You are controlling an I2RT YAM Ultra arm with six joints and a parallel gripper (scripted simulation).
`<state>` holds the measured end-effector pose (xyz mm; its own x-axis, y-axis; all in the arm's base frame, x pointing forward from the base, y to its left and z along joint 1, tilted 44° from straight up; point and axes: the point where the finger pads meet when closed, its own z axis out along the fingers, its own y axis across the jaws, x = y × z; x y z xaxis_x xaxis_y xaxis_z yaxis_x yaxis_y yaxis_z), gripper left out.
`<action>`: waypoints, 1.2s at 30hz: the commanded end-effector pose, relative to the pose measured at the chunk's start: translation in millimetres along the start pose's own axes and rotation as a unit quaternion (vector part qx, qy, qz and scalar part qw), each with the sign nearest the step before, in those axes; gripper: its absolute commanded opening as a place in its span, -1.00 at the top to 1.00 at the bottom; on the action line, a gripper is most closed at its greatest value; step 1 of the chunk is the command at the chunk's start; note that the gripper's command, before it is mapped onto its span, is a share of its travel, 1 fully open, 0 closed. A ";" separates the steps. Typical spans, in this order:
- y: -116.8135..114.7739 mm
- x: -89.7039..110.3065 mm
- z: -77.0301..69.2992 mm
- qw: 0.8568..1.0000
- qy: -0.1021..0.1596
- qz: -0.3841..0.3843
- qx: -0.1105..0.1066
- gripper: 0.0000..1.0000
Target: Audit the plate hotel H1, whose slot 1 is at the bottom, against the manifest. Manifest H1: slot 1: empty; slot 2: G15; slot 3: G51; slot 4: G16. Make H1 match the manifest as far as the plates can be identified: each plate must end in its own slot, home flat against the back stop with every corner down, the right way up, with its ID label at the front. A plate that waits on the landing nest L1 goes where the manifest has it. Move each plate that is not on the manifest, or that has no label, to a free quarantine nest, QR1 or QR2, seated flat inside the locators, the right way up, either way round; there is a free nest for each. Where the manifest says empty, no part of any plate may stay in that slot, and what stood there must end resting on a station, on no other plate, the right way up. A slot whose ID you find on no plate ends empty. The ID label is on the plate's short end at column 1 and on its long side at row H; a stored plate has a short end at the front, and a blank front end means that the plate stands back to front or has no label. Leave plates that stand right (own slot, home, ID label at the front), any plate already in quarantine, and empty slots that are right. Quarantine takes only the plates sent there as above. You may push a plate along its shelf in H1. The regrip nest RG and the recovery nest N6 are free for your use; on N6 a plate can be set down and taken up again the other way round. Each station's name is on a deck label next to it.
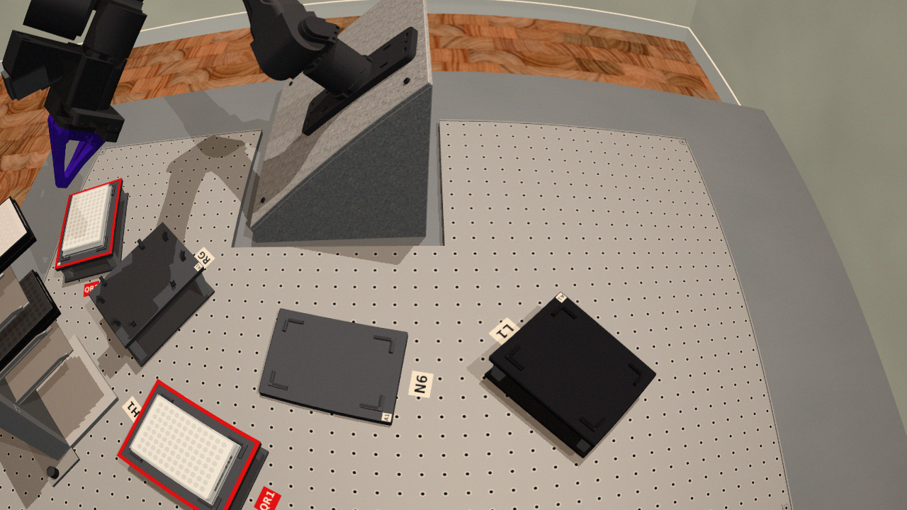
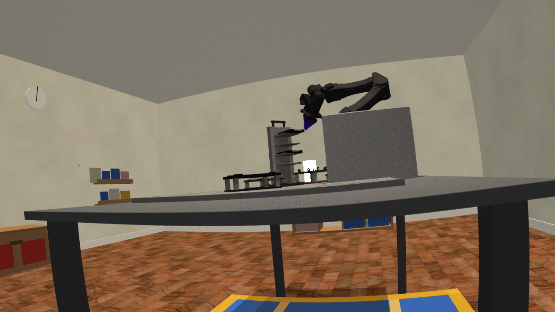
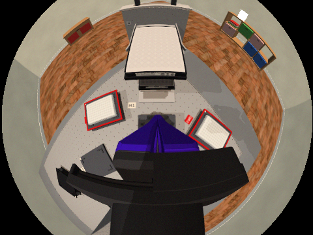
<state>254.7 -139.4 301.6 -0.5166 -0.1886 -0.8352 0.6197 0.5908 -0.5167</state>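
Observation:
My gripper [image 1: 62, 182] [image 2: 307, 127] [image 3: 157, 119] is shut with nothing between its purple fingers. It hangs high above the deck, in front of the top of the plate hotel H1 [image 2: 276, 155] [image 3: 150, 13]. A white plate [image 3: 156, 49] [image 1: 7, 227] lies on the top shelf. A dark plate [image 1: 28, 314] shows on a lower shelf. Some labels are readable. White plates sit in the red-framed nests QR2 [image 1: 85, 218] [image 3: 212, 130] and QR1 [image 1: 181, 447] [image 3: 102, 109]. The landing nest L1 [image 1: 570, 370] is bare.
The regrip nest RG [image 1: 149, 288] stands between the two quarantine nests, below my gripper. The recovery nest N6 [image 1: 332, 364] [image 3: 98, 158] is bare at mid deck. The grey wedge block [image 1: 355, 158] [image 2: 368, 143] carries the arm base.

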 end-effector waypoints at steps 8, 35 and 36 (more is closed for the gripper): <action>0.6 -7.4 3.2 1.000 -0.005 0.001 -0.004 1.00; 0.7 -18.4 13.9 1.000 -0.005 0.002 -0.004 1.00; 0.7 -18.9 14.3 1.000 -0.005 0.002 -0.004 1.00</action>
<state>271.5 -148.2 310.8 -0.5181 -0.1888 -0.8342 0.6184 0.5911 -0.5178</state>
